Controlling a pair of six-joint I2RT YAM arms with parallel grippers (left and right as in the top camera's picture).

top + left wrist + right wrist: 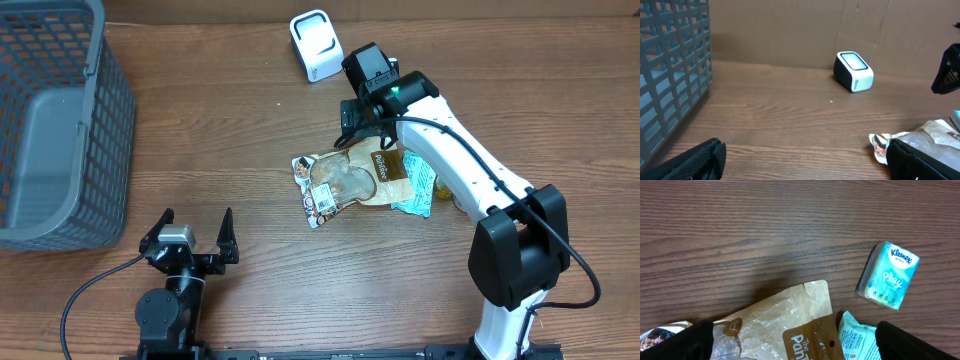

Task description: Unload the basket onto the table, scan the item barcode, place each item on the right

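Observed on the wooden worktop (230, 130): the snack pouch (350, 180), brown with a clear panel, lies flat right of centre. A white barcode label (322, 198) faces up at the pouch's left end. A teal packet (413, 197) lies against the pouch's right edge, partly under the right arm.

The white scanner (315, 45) stands at the far edge of the worktop, well apart from the pouch. The grey basket (100, 150) sits at the far left.

The right gripper (792, 327) hangs over the far edge of the pouch. Its fingers (695, 340) are spread wide, with nothing between them and no visible contact with the pouch. The right wrist view also shows a Kleenex tissue pack (887, 275) lying on bare wood just beyond the teal packet.

The left gripper (197, 215) sits at the near left of the worktop, well apart from every item. Its fingers (228, 225) are likewise spread wide and hold nothing.

The pouch rests wholly on the worktop, not lifted.
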